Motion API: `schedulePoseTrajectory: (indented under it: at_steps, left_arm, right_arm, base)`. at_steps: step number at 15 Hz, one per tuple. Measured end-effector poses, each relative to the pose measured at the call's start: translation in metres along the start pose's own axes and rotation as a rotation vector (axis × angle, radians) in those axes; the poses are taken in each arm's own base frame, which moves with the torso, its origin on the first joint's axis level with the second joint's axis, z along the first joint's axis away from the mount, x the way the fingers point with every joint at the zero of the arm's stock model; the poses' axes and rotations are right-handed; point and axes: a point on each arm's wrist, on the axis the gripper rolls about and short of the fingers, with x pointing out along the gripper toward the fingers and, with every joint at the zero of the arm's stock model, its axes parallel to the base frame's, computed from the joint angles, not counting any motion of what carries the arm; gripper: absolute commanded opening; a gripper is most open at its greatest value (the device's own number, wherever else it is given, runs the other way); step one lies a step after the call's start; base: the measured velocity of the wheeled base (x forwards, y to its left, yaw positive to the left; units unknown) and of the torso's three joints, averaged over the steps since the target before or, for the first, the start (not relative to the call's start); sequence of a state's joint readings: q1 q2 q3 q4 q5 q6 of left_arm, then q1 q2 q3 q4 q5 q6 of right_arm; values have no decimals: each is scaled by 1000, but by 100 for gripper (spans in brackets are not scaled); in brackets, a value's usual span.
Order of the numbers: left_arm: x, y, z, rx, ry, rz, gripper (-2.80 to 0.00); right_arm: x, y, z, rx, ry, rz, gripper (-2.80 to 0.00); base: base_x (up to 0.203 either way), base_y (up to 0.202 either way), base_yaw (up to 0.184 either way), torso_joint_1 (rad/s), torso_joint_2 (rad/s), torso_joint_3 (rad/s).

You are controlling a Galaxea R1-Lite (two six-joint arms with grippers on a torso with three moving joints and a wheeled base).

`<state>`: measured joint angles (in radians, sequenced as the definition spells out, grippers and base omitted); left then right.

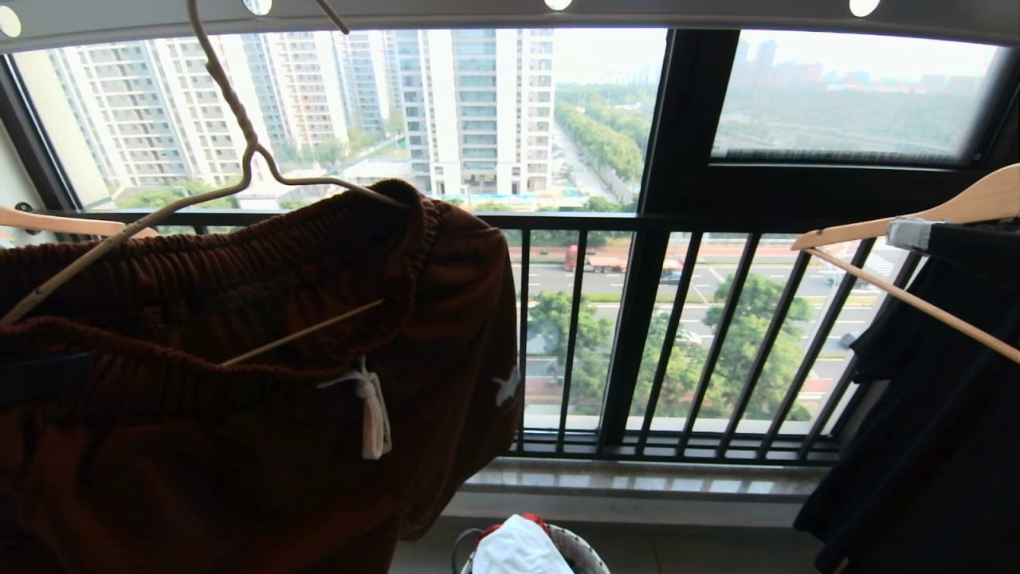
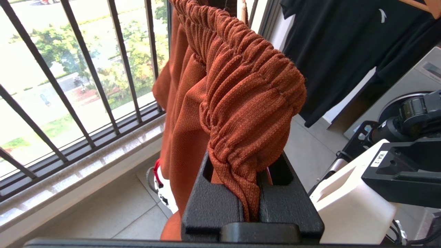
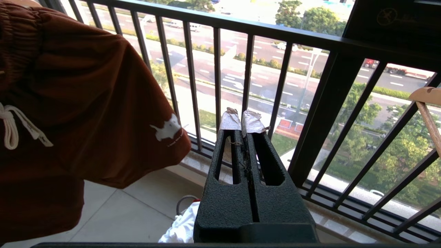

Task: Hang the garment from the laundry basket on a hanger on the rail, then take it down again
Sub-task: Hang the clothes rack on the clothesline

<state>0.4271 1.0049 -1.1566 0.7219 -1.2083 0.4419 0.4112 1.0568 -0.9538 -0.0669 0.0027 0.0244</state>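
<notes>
Rust-brown shorts (image 1: 239, 335) draped on cream hanger (image 1: 239, 135), hooked on grey rail (image 1: 446, 12); basket (image 1: 586, 554) below.

My left gripper (image 2: 253, 193) is clamped on the gathered waistband of the shorts (image 1: 239, 335), which fill the room on my left, draped over the cream hanger (image 1: 239, 135) under the rail (image 1: 510, 12). My right gripper (image 3: 241, 119), fingers pressed together, has open air around it, facing the black balustrade (image 1: 717, 335). A dark garment (image 1: 932, 414) on a wooden hanger (image 1: 940, 211) blocks the far right. Below, the laundry basket (image 1: 586, 554) with a white cloth (image 1: 518, 550) sits on the floor by the sill.
</notes>
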Motion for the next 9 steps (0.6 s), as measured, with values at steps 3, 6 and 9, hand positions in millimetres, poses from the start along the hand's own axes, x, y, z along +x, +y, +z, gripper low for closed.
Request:
schedulePoseTrajectory:
  at_steps: [3, 6, 9]
  left_arm:
    - [-5, 0, 7, -4, -15, 53, -280]
    - [-10, 5, 13, -13, -27, 121, -280]
    - [-14, 13, 16, -27, -32, 184, -280]
  right_arm:
    - [-2, 0, 0, -5, -5, 4, -280]
    - [-1, 1, -1, -5, 2, 28, -280]
    - [0, 1, -1, -5, 3, 30, -280]
  base:
    - [0, 0, 0, 0, 0, 0]
    - [0, 0, 0, 0, 0, 0]
    - [0, 0, 0, 0, 0, 0]
